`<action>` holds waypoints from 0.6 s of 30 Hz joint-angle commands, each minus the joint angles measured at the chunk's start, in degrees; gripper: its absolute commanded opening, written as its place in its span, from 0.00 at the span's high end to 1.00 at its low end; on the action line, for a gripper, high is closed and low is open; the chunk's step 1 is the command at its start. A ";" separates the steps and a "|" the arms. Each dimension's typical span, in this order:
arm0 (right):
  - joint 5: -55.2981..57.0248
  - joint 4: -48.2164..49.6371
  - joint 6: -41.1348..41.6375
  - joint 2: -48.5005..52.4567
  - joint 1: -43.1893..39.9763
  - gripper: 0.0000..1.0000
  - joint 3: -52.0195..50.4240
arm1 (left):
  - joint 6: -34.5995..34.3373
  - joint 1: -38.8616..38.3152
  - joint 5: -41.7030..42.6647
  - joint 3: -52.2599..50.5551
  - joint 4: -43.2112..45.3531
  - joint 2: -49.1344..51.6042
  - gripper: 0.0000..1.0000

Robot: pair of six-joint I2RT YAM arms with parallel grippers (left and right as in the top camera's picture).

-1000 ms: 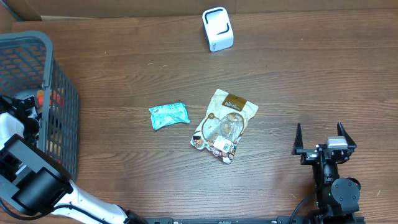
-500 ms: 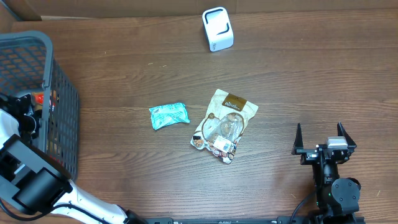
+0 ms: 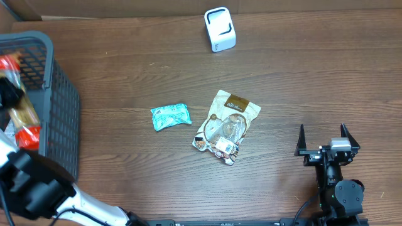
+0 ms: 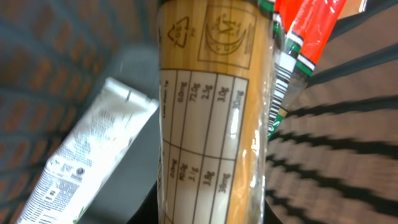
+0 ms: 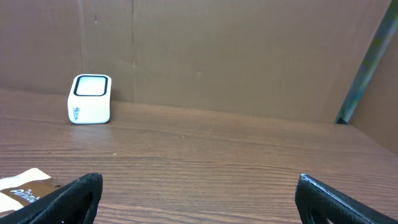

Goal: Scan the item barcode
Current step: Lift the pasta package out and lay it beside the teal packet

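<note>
Left pincer (image 3: 7, 93) closed on long yellow-and-red plastic-wrapped packet (image 3: 25, 114), held over dark grey mesh basket (image 3: 63, 119) at the left end of the brown wooden counter (image 3: 301, 75). Left wrist view: packet's nutrition table up close, barcode (image 4: 281, 74) on its side edge, white tube (image 4: 81, 168) below in the basket. Right pincer (image 3: 325, 139) wide open, empty, low over counter. Far edge: white box scanner (image 3: 219, 29), well apart from packet. Mid-counter: teal sachet (image 3: 170, 117) beside tan pouch (image 3: 226, 125).
</note>
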 commanded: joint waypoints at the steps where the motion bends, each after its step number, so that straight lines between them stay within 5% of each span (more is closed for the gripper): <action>1: 0.59 0.37 -0.04 -0.52 0.22 0.00 -0.57 | -5.60 -1.95 13.09 7.06 1.07 -10.78 0.96; 12: 0.59 0.37 -0.02 -0.52 0.22 0.00 -0.57 | -6.25 -10.97 13.64 8.72 1.79 -29.27 0.96; 18: 0.59 0.37 -0.02 -0.52 0.22 0.00 -0.57 | -6.27 -24.28 9.49 8.63 -4.72 -33.09 0.96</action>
